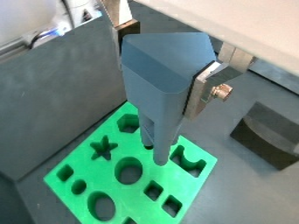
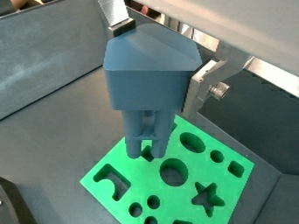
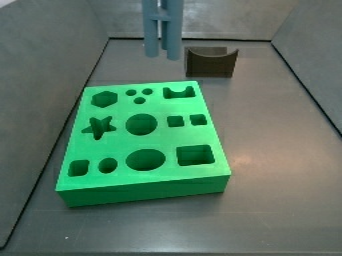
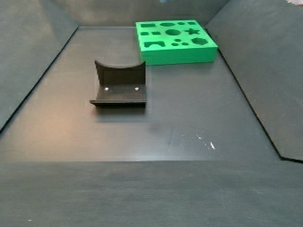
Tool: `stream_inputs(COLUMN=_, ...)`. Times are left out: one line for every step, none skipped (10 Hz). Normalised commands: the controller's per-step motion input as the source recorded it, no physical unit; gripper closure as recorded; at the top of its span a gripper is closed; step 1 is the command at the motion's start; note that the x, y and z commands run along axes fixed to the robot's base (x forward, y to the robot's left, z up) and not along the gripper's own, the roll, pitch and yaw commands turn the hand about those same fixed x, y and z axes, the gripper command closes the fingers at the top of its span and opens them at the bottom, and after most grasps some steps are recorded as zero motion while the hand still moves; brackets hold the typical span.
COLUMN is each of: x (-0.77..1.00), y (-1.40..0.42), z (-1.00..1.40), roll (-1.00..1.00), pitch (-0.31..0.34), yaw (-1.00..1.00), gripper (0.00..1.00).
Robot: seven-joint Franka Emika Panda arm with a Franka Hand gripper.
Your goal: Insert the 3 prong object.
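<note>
In both wrist views my gripper (image 1: pixel 160 57) (image 2: pixel 158 57) is shut on the 3 prong object (image 1: pixel 158 83) (image 2: pixel 146 83). It is a blue-grey piece with a wide head, and a silver finger (image 1: pixel 204 85) (image 2: pixel 198 85) presses each side. Its narrow prongs (image 2: pixel 145 140) point down and hang above the bright green block with shaped holes (image 1: pixel 87 175) (image 2: pixel 198 171), clear of its top. In a side view only the prongs (image 3: pixel 162 28) show, hanging above and behind the far edge of the green block (image 3: pixel 140 140); the gripper is out of frame there.
A dark brown block with a curved notch (image 3: pixel 211 60) (image 4: pixel 119 84) (image 1: pixel 268 131) stands on the dark floor, apart from the green block (image 4: pixel 178 42). Grey walls enclose the floor (image 3: pixel 287 150) on its sides.
</note>
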Motion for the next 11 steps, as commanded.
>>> stream_inputs(x=-0.21, y=0.0, z=-0.22, roll=0.0, pitch=-0.011, yaw=-0.97, gripper=1.0)
stream_inputs(x=-0.19, y=0.0, z=-0.2, roll=0.01, pitch=-0.014, yaw=-0.98, gripper=1.0)
stream_inputs(x=-0.17, y=0.0, z=-0.21, roll=0.01, pitch=-0.007, yaw=-1.0, gripper=1.0)
stream_inputs(x=-0.36, y=0.16, z=-0.35, roll=0.0, pitch=0.0, yaw=-0.8, gripper=1.0)
stream_inputs(x=-0.34, y=0.12, z=-0.35, roll=0.0, pitch=0.0, yaw=-0.84, gripper=1.0)
stream_inputs(x=-0.21, y=0.32, z=-0.46, roll=0.0, pitch=0.0, yaw=-0.69, gripper=1.0)
stream_inputs(x=-0.01, y=0.77, z=-0.6, roll=0.0, pitch=-0.06, yaw=-0.26, gripper=1.0)
stream_inputs(x=0.07, y=0.92, z=-0.73, roll=-0.04, pitch=-0.093, yaw=-0.07, gripper=1.0)
stream_inputs(x=0.24, y=0.81, z=-0.69, roll=-0.09, pitch=-0.034, yaw=-0.17, gripper=1.0)
stream_inputs(x=0.1, y=0.18, z=-0.47, roll=-0.06, pitch=-0.066, yaw=-0.81, gripper=1.0)
stream_inputs(x=0.0, y=0.01, z=-0.35, roll=-0.04, pitch=-0.074, yaw=-0.93, gripper=1.0)
